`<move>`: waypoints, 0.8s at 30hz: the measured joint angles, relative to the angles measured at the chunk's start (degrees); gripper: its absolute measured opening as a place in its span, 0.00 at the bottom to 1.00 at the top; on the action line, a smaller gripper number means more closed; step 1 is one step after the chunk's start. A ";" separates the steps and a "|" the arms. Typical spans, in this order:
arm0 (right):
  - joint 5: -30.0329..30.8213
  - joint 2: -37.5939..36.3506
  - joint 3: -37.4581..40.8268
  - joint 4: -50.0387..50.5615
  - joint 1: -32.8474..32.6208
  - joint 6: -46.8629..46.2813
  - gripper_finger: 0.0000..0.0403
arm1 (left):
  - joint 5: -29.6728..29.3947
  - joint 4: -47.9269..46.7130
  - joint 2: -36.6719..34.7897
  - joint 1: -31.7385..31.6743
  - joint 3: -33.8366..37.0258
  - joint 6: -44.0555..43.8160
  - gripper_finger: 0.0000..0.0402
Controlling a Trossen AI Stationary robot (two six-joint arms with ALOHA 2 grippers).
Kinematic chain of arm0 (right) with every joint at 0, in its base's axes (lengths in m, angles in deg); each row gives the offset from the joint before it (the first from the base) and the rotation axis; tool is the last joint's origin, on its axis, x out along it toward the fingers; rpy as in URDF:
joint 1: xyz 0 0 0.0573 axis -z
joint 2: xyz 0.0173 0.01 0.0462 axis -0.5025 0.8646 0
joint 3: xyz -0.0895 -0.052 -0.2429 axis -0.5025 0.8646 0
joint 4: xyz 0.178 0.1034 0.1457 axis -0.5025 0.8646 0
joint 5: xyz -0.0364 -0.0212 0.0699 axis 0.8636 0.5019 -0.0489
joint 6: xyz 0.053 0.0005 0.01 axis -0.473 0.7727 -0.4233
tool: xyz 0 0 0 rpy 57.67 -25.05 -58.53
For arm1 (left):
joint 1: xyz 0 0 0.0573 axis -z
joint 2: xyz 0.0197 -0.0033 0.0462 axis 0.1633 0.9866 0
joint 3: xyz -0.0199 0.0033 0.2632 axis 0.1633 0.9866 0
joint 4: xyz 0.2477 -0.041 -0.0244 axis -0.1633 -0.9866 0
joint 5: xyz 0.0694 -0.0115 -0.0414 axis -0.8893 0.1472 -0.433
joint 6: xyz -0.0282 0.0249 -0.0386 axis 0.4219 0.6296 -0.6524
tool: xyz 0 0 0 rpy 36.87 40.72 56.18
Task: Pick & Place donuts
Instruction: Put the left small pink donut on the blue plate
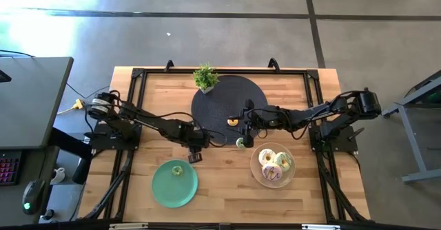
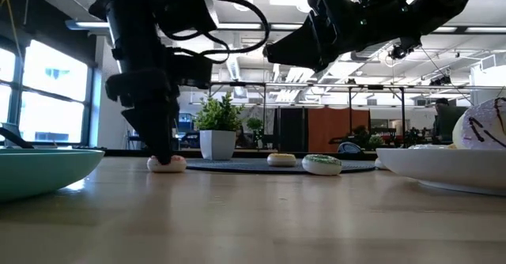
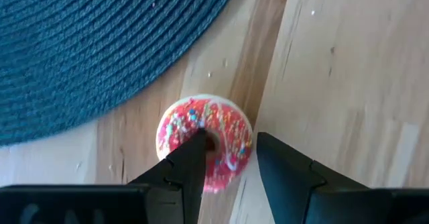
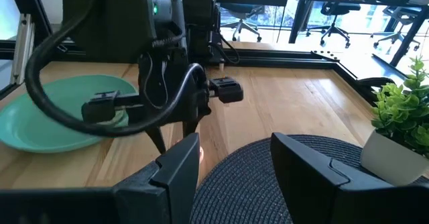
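On the wooden counter (image 1: 227,189), the left claw (image 3: 228,160) straddles the pink donut's (image 3: 204,143) rim, jaws parted; closing off-centre, toward six o'clock, could flick it away.

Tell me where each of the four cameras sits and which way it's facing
High: overhead, straight down on the table; both arms show.
Low: tabletop height, level across; arms drop from above.
Left wrist: looks down past the left gripper, one finger through the pink donut.
Right wrist: above the dark mat, faces the left arm past the open right gripper.
Shared: high and right wrist both show the green plate.
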 joint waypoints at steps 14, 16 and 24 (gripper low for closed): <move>0.00 0.00 0.02 0.44 0.01 0.00 0.45 | -0.24 0.92 2.78 0.00 -0.24 3.09 0.07; 0.00 0.00 0.02 0.48 0.01 0.00 0.45 | 0.13 -0.25 1.84 0.00 -0.26 3.13 0.03; 0.00 0.00 0.02 0.85 0.01 0.00 0.45 | 7.57 -9.77 -6.45 1.66 -0.27 1.29 0.01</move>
